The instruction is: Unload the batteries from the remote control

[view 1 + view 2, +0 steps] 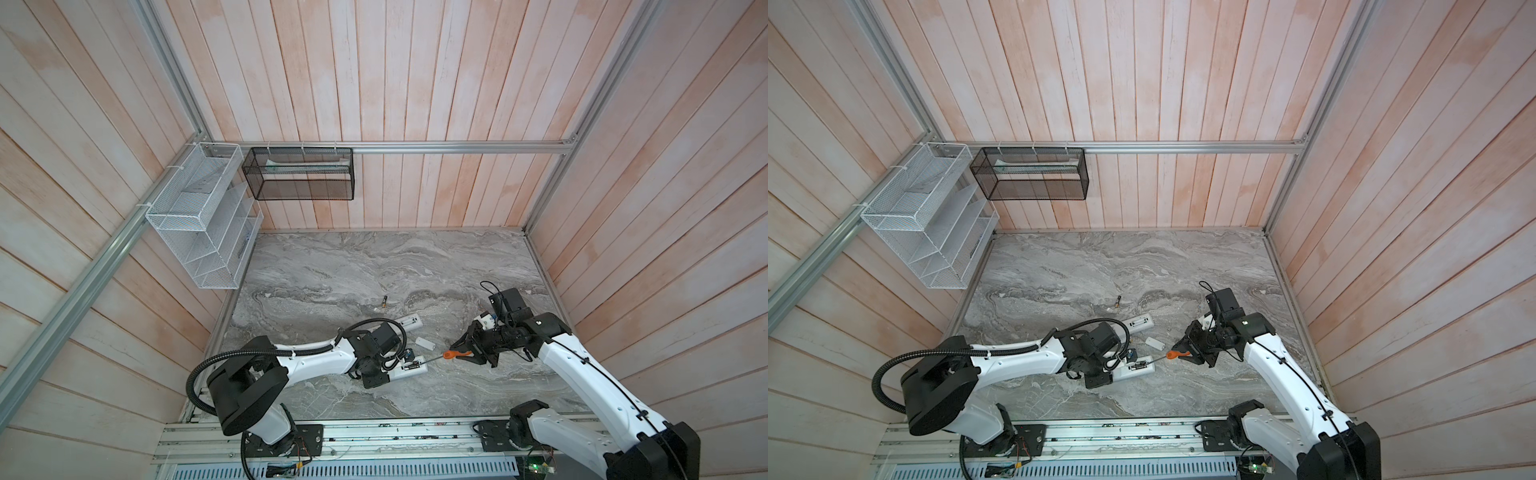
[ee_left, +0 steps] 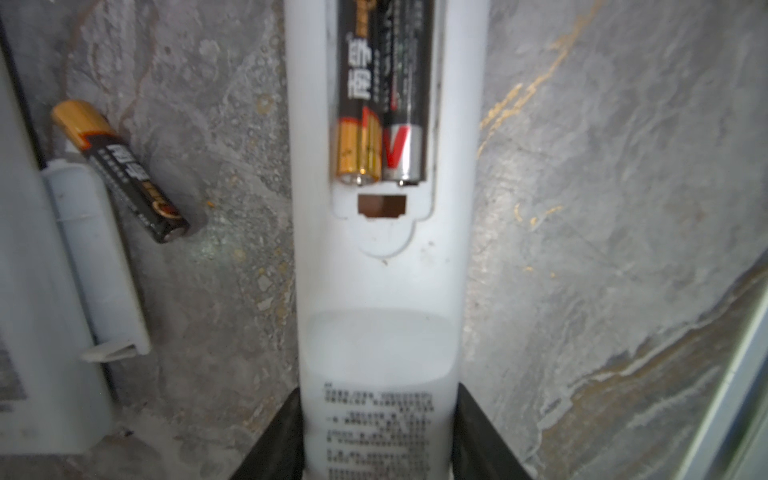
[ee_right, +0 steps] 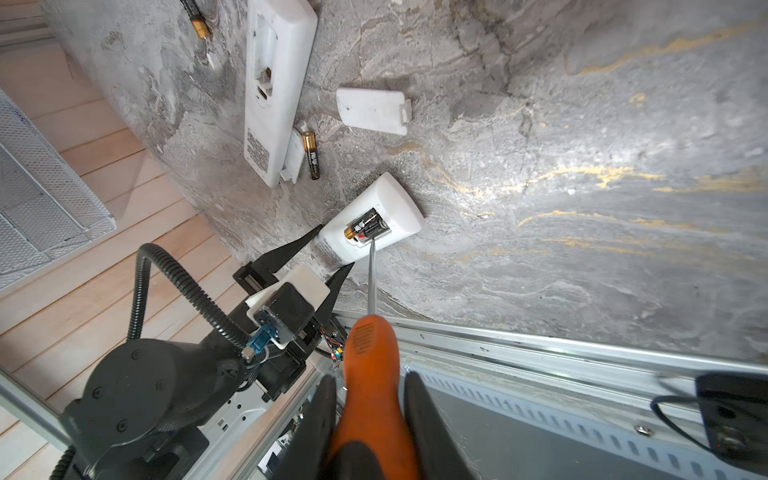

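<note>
Orange handle in our right gripper [image 3: 372, 399], clamped tight on the screwdriver [image 3: 370, 353], tip right at the batteries [image 2: 380, 104]; contact we cannot tell. The two sit side by side in the open bay of the remote control [image 2: 382, 291]. Our left gripper [image 3: 328, 257] pinches that remote's printed end. A loose battery [image 2: 120, 170] lies just beside the remote.
</note>
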You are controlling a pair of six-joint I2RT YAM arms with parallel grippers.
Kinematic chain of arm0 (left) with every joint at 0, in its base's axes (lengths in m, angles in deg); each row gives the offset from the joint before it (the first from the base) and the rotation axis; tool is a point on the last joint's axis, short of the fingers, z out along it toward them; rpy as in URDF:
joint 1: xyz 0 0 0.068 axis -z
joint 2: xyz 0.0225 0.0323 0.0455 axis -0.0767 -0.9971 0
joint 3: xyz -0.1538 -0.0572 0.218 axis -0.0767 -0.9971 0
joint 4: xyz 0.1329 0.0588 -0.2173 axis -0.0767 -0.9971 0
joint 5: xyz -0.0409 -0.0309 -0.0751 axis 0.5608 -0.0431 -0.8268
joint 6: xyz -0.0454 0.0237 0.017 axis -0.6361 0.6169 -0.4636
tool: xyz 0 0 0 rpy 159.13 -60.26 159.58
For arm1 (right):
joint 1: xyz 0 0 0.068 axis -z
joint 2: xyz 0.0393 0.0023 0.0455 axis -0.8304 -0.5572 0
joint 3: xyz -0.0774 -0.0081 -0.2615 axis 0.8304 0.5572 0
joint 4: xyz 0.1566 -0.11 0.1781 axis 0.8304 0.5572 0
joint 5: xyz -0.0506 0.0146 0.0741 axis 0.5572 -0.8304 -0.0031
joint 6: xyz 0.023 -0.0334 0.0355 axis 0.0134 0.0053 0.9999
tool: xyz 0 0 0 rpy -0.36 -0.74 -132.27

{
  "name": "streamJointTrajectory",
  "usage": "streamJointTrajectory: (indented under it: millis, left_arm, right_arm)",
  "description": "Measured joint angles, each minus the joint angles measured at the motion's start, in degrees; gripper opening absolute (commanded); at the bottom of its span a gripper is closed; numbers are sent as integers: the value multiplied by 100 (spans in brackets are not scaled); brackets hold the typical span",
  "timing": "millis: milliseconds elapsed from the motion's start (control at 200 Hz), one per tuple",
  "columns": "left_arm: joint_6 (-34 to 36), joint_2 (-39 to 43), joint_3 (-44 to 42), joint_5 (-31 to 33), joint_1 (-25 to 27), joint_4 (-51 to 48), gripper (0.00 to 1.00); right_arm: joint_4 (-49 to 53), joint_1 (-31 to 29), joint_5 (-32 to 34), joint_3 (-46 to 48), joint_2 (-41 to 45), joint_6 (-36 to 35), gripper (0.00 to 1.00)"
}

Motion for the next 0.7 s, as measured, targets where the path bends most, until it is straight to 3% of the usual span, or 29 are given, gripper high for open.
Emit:
streamJointTrajectory:
  millis: [695]
  left_arm:
    - [-98,20,-9,37,2,15,8]
  right_arm:
    - [-321,-164,127,203,-136,413,0]
